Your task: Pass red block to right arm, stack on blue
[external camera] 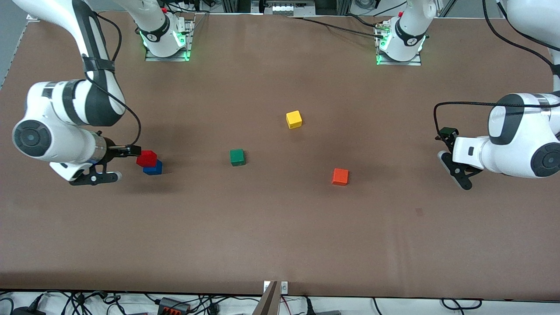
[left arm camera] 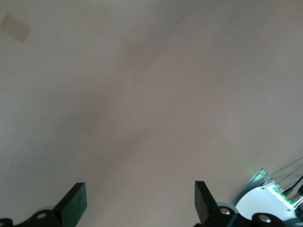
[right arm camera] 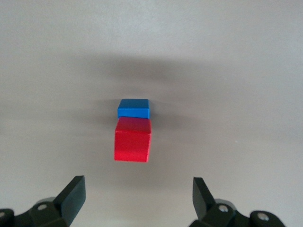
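R gripper [external camera: 131, 151] sits over the table [external camera: 280, 236] at the right arm's end, just beside the red block [external camera: 146, 158]. Its fingers [right arm camera: 72, 195] are spread wide in the right wrist view, nothing between them, so released. In the front view the fingertips are mostly lost against the dark wrist hardware; whether a tip touches the cube can't be made out.

Red block rests on the blue block [external camera: 153, 168], stacked but offset: red overhangs toward the right arm's end, leaving part of blue's top bare. Right wrist view shows only a strip of blue [right arm camera: 134, 108] past the red [right arm camera: 133, 139].

Green cube [external camera: 237, 157] lies mid-table, well apart from the stack. Yellow cube [external camera: 294, 119] is farther from the front camera than green. Orange cube [external camera: 340, 176] is nearest that camera of the three, toward the left arm's end.

L gripper [external camera: 450, 153] waits over bare table at the left arm's end, fingers [left arm camera: 73, 204] wide apart, empty. Its wrist view shows only tabletop, cut-off finger ends and a corner of an arm base [left arm camera: 270, 198] w/ green light. Both arms' upper links run out of frame.
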### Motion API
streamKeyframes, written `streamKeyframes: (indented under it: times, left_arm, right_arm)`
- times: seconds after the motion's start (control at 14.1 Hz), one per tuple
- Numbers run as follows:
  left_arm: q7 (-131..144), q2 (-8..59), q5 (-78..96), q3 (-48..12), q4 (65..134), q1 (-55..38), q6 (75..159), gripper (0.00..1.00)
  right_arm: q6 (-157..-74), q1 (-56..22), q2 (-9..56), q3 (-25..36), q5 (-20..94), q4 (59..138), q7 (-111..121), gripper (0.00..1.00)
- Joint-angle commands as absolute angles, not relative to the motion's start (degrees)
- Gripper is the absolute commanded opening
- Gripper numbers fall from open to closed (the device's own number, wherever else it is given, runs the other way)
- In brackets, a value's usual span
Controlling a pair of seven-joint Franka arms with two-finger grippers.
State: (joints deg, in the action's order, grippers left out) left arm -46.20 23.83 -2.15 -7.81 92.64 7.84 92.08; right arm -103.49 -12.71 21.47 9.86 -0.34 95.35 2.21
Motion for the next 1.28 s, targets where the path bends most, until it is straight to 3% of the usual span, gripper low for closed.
streamKeyframes:
  times: [0.0, 0.64, 0.92, 1.21]
  left_arm:
    - [-39.0, 22.2, -4.1, -8.3, 92.8, 7.9, 89.7, 1.00]
    - [-13.6, 16.3, -4.8, -9.0, 92.5, 7.9, 83.2, 1.00]
    - [-3.7, 13.5, -4.0, -9.1, 92.3, 5.1, 83.2, 1.00]
    - [0.2, 3.3, -4.2, -3.2, 98.1, 0.7, 96.9, 1.00]
  right_arm:
    - [-97.8, -11.8, 21.9, 9.8, -0.4, 88.8, 2.1, 1.00]
    - [-94.8, -10.7, 17.5, 11.3, -0.4, 82.1, 2.5, 1.00]
    - [-89.4, -9.6, 17.0, 12.3, 0.3, 77.4, 2.2, 1.00]
    - [-88.2, -6.4, 17.0, 13.4, 5.9, 75.4, 2.3, 1.00]
